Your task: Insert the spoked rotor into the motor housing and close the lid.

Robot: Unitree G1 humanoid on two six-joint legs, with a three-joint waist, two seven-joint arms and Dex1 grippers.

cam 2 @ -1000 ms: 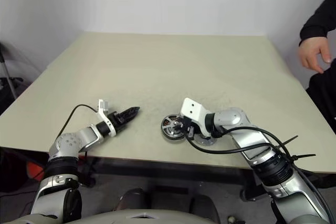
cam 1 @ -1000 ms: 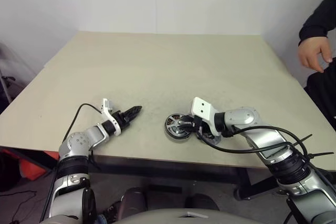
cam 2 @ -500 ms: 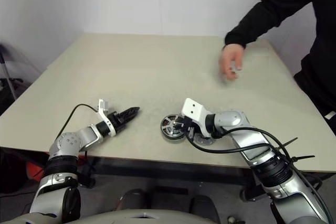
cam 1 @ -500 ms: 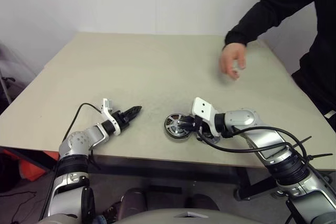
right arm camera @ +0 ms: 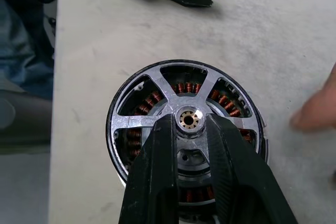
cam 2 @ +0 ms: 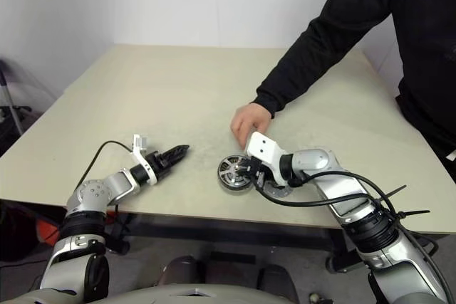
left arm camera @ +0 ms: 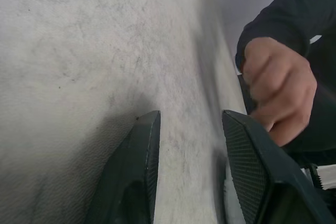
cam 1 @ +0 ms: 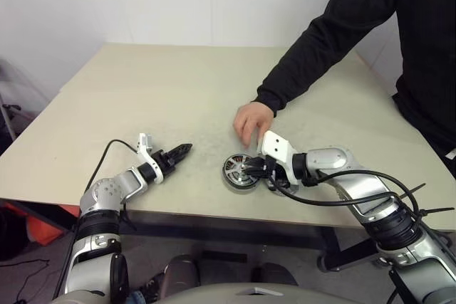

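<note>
The motor housing [cam 1: 231, 174], a black ring with copper windings, lies flat near the table's front edge. The silver spoked rotor [right arm camera: 159, 86] sits inside it. My right gripper [right arm camera: 188, 121] comes in from the right and is shut on the rotor's central hub, one finger on each side. A flat grey disc [cam 2: 276, 191], possibly the lid, lies partly hidden under my right wrist. My left gripper [cam 1: 184, 151] rests low over the table to the left of the motor, open, with nothing between its fingers [left arm camera: 142, 145].
A person in a black sleeve [cam 1: 320, 40] reaches in from the far right. Their hand [cam 1: 249, 120] hovers just behind the motor and my right gripper. The table [cam 1: 164, 83] is a plain beige top, and its front edge runs close below the motor.
The person's arm has swung in from the right edge across the table to just behind the motor. My right fingers have closed a little on the hub. Both arms kept their places.
</note>
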